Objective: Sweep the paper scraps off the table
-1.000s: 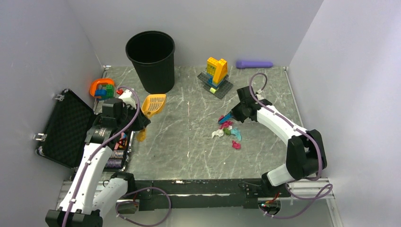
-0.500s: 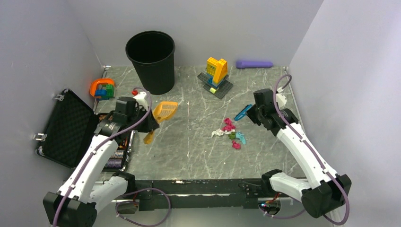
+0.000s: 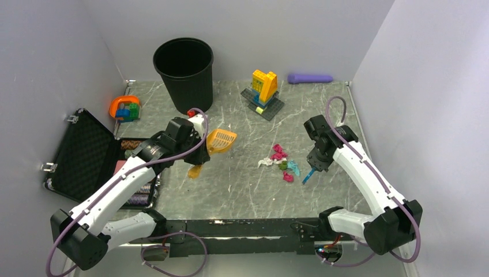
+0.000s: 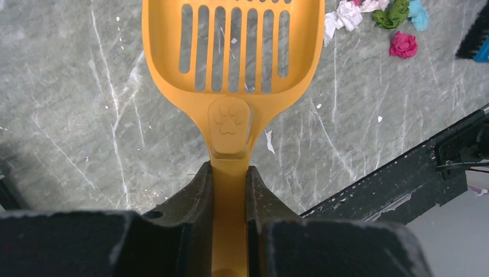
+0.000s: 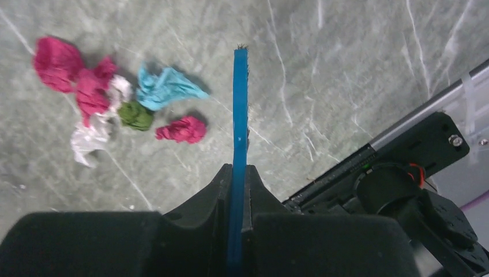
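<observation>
The paper scraps [image 3: 279, 161], a loose cluster of magenta, white, green and teal wads, lie on the table [image 3: 242, 190] right of centre. My left gripper [image 3: 202, 153] is shut on the handle of an orange slotted scoop [image 3: 221, 140], held left of the scraps with its head toward them. In the left wrist view the scoop [image 4: 233, 52] fills the centre, with scraps [image 4: 398, 45] at the top right. My right gripper [image 3: 315, 164] is shut on a thin blue brush [image 3: 308, 175] just right of the scraps. The right wrist view shows the brush [image 5: 239, 104] edge-on beside the scraps [image 5: 179, 130].
A black bin [image 3: 183, 72] stands at the back left. A yellow-and-blue brick build [image 3: 264, 89] and a purple cylinder [image 3: 310, 78] sit at the back. An open black case [image 3: 86, 156] lies at the left edge, near an orange toy [image 3: 124, 108]. A black rail [image 3: 242, 228] borders the near edge.
The left arm carried the scoop rightward, closer to the scraps. The right arm swung the brush from the far side of the scraps round to their right, nearer the front.
</observation>
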